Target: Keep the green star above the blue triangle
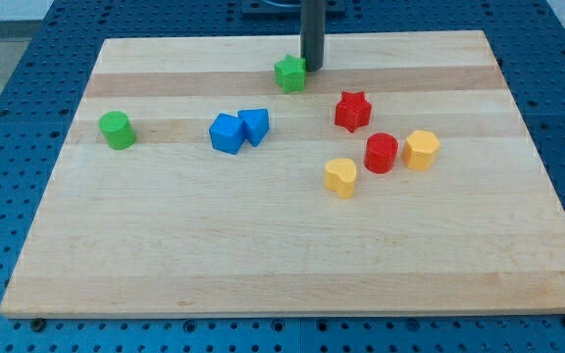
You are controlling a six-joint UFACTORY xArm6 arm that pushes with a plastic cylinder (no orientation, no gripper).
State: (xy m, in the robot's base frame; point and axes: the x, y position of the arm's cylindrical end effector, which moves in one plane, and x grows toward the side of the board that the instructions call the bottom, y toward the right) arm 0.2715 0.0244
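The green star [289, 74] lies near the top middle of the wooden board [263, 265]. My tip [313, 68] stands just to the star's right, touching or almost touching it. The blue triangle [255, 125] lies below and a little left of the star, pressed against a blue cube-like block [228, 133] on its left. The rod rises out of the view's top.
A green cylinder [117, 129] sits at the left. A red star [352, 111], a red cylinder [382, 152], a yellow hexagonal block [421, 149] and a yellow heart-like block [340, 177] cluster at the right of centre.
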